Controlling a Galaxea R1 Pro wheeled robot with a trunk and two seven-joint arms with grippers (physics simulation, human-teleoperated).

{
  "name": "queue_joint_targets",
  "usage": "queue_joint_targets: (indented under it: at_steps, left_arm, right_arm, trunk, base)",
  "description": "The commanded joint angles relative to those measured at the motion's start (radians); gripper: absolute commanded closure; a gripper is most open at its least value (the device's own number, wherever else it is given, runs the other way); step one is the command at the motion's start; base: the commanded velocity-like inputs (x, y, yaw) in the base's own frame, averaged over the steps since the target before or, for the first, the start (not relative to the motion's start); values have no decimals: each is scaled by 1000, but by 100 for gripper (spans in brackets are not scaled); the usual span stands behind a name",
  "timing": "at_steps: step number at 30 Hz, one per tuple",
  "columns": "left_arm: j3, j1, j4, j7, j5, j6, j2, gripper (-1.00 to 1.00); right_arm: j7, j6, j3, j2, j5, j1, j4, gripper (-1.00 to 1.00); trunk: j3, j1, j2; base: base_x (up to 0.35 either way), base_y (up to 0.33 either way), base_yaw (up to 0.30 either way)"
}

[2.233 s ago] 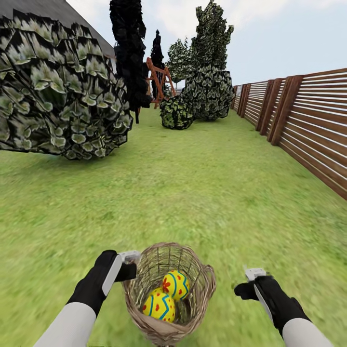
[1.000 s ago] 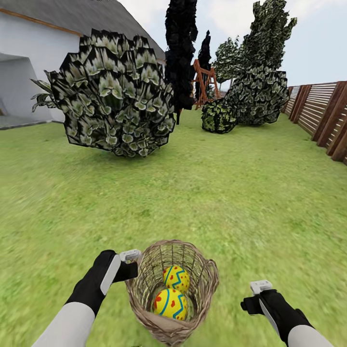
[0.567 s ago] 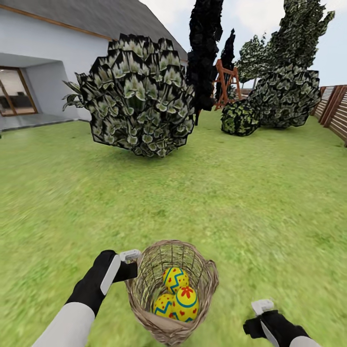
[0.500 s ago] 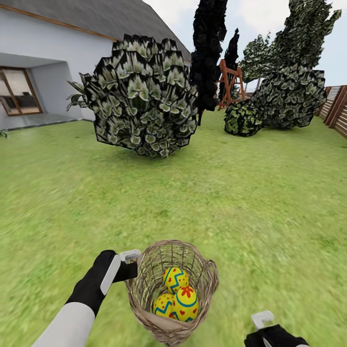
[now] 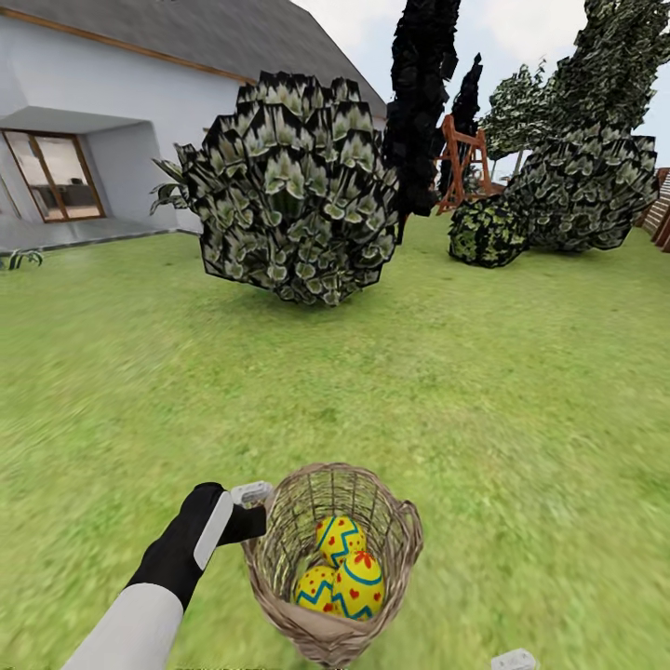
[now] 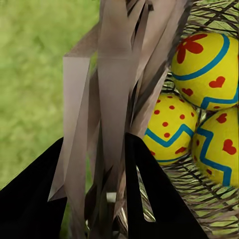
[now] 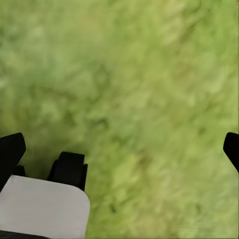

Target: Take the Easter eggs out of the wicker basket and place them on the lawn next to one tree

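While the left gripper [image 6: 94, 184] stays clamped on the rim of the wicker basket [image 5: 321, 625], three Easter eggs [image 5: 346, 581] sit inside, just beyond its fingers [image 6: 154, 199]. Over bare lawn [image 7: 149, 99], the right gripper [image 7: 119, 154] hangs spread apart. No writing is legible.

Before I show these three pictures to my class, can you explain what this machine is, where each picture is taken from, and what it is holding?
It is a simulated two-armed robot on wheels in a garden. The big picture comes from its head camera. The other two come from cameras near each gripper.

The left gripper is shut on the rim of a wicker basket. Its wrist picture shows black fingers clamping the weave. Three yellow Easter eggs lie inside.

The right gripper is open and holds nothing, over the lawn. Bushes, dark trees and a white house stand beyond.
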Motion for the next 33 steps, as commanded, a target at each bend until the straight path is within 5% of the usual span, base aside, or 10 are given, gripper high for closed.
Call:
queue_joint_targets:
  at_steps: [1,13,28,33]
  left_arm:
    - [4,0,-1,9,18,3,-1,100]
    - [6,0,-13,9,18,3,0,100]
    - [7,0,-15,9,18,2,4,100]
    - [7,0,-15,9,18,2,4,100]
  right_arm:
    - [3,-1,-8,3,10,0,1,-100]
    - [2,-64,-7,7,40,3,3,-100]
    - [2,-69,-7,8,43,108,5,-100]
    - [1,-143,-7,8,39,148,7,-100]
  trunk:
    - [2,-4,7]
    - [18,-23,42]
    - [18,-23,42]
    - [18,-23,42]
  base:
    - [0,0,211]
    - [0,0,176]
    - [0,0,292]
    - [0,0,292]
